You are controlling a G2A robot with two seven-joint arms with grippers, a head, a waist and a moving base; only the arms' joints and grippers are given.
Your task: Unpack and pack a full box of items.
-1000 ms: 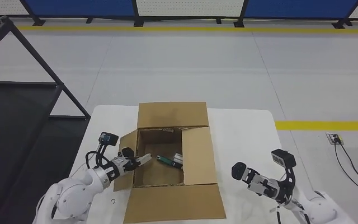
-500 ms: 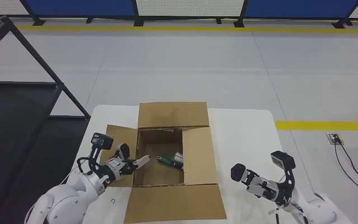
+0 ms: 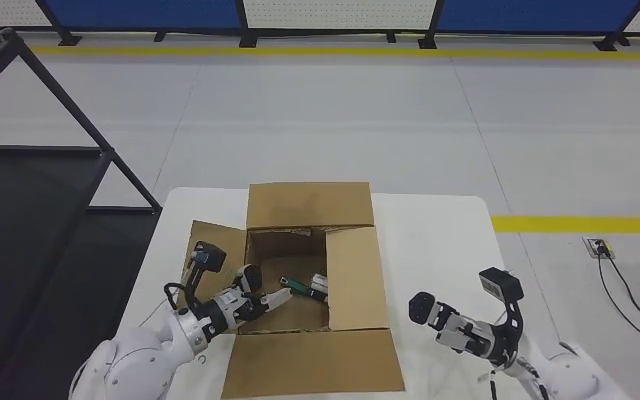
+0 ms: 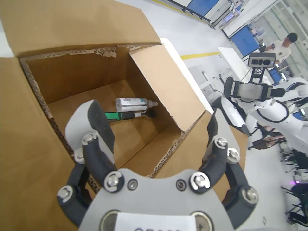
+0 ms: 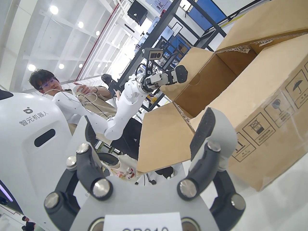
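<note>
- Our left gripper (image 4: 154,118), wide open and empty, hangs at the brown cardboard box's (image 4: 72,25) 8 o'clock rim.
- We see a clear plastic bottle (image 4: 132,104) beside a green-handled tool (image 4: 119,115) inside.
- Our right gripper (image 5: 146,131) gapes empty at 4 o'clock.

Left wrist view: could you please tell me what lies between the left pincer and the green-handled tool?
Nothing does: in the left wrist view, the open left pincer overlaps the end of the green-handled tool.
</note>
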